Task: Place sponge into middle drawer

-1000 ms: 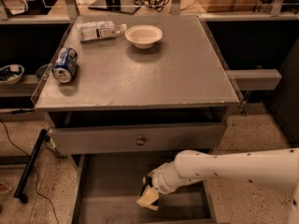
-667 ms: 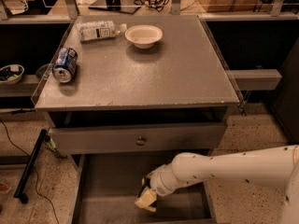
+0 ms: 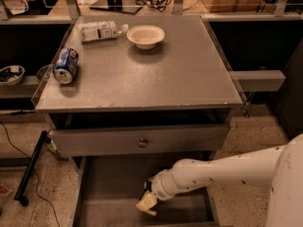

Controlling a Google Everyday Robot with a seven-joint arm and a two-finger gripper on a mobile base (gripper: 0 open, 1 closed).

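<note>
A white arm extends into the open middle drawer (image 3: 109, 189). Its gripper (image 3: 147, 196), low over the drawer floor, has its fingers closed on the yellow sponge (image 3: 145, 205). This looks like the placing step. Next, lower slightly and let go.

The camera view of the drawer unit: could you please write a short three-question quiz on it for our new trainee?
1. True or false: the sponge lies on the tabletop.
2. The gripper, shut on the sponge, is: A over the open middle drawer; B above the tabletop; C outside the view.
3. Fill in: the item nearest the tabletop's left edge is a ____.
Key: 1 false; 2 A; 3 can.
</note>
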